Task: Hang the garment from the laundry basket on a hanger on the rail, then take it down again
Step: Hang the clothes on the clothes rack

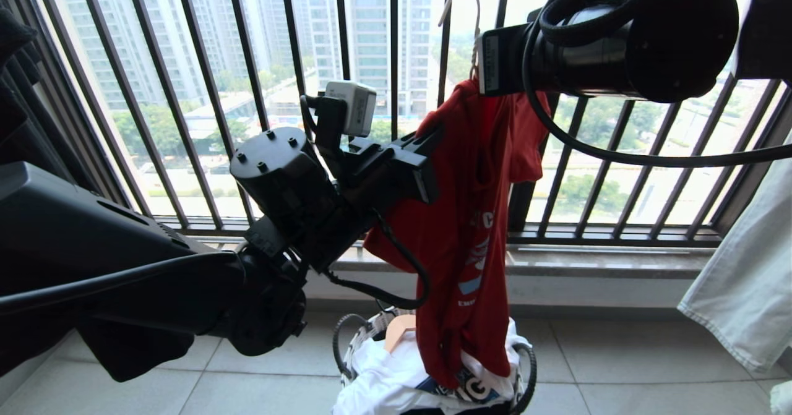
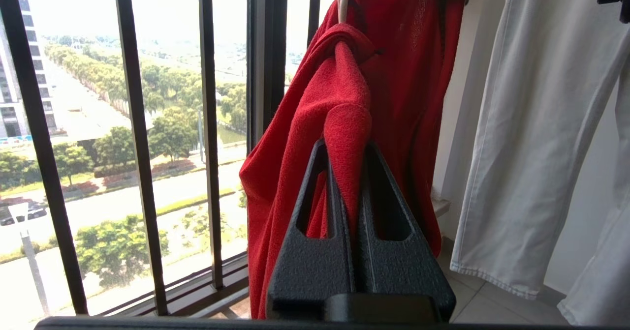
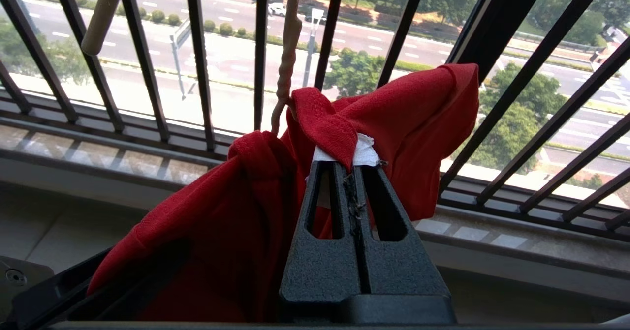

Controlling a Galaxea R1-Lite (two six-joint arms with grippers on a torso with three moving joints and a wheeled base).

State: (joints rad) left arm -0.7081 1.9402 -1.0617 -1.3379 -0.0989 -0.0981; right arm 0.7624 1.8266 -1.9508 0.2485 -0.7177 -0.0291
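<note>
Balcony: both jaws clamped on garment (image 1: pixel 470 217)

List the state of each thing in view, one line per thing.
Red T-shirt: bunched, hanging from the hanger, gripped by both grippers.
Hanger: hook free in the air, not on any rail.
Left gripper: shut on a shirt fold.
Right gripper: shut on the collar.
Laundry basket: on the floor, holding white clothes.

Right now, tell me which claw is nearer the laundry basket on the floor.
Left. The left claw is shut on the red T-shirt at mid-height, above the laundry basket. The right claw is shut on the shirt's collar higher up, beside the hanger hook.
</note>
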